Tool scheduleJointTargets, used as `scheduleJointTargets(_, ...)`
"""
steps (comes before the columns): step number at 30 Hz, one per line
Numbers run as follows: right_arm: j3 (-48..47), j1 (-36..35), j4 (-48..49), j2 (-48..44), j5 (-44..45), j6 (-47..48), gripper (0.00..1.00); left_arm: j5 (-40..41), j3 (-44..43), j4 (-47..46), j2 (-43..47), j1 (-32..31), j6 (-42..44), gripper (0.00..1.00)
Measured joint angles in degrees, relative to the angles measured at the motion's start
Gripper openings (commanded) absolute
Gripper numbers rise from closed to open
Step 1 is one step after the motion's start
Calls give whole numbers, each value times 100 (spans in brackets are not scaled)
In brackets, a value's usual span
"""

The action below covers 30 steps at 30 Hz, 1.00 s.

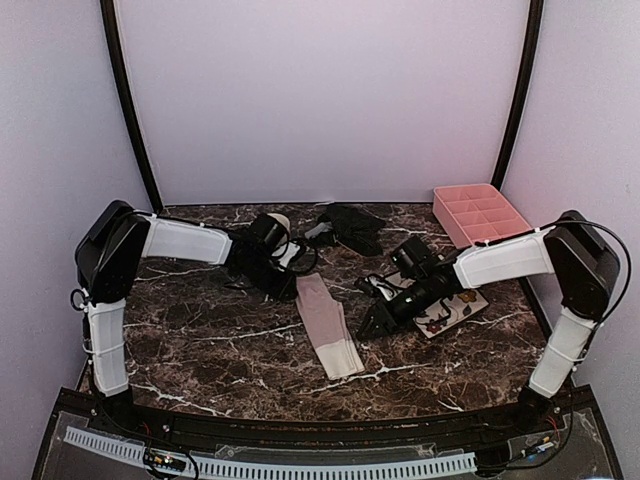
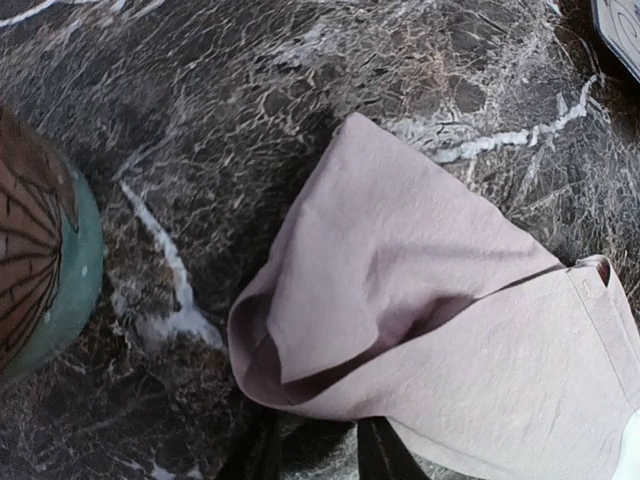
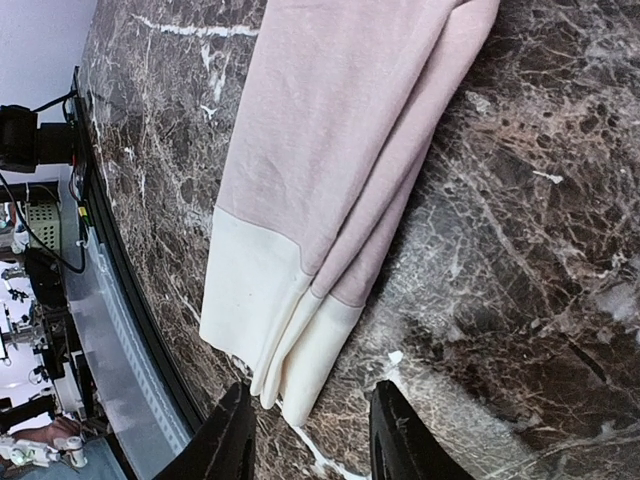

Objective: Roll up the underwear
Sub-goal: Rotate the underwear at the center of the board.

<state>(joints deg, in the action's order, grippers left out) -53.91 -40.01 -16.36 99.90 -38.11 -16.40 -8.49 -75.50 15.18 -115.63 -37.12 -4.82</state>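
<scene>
The pink-and-white underwear (image 1: pixel 328 325) lies folded in a strip mid-desk (image 1: pixel 200 340), long axis running far to near. The left gripper (image 2: pixel 318 432), spread and empty, sits at the turned-over pink far end. The right gripper (image 3: pixel 312 398) (also spread, holding nothing) is just beside the white waistband end

our left arm (image 1: pixel 182 240) rises from its base, folds at the elbow and reaches inward, wrist tipped down. our left gripper (image 2: pixel 320 458) points low, its two dark fingers a little apart with nothing between them. our right arm (image 1: pixel 500 260) mirrors it, slanting down toward the middle. our right gripper (image 3: pixel 312 440) also has its fingers parted and holds nothing.
</scene>
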Motion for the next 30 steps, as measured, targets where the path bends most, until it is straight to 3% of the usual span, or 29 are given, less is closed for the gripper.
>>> scheduleJointTargets(5,4,-57,120,136,-160,-160,41,-177,-142,232,81,0,225,41)
scheduleJointTargets(9,44,-219,304,332,-291,-286,38,-315,363,273,909,-7,214,42)
scheduleJointTargets(16,382,-643,863,468,-428,-682,15,-426,1644,76,2894,-42,144,41)
scheduleJointTargets(21,649,-1064,1462,474,-343,-1342,7,-568,2612,-37,3637,-81,225,41)
scheduleJointTargets(24,713,-1392,1836,509,-229,-1773,9,-723,3154,-98,4113,-216,431,41)
scheduleJointTargets(28,905,-1827,2481,496,-33,-2481,24,-997,3825,-245,5086,-811,870,44)
scheduleJointTargets(30,1132,-1930,2675,308,63,-2730,25,-1152,4142,-452,5517,-1097,1097,44)
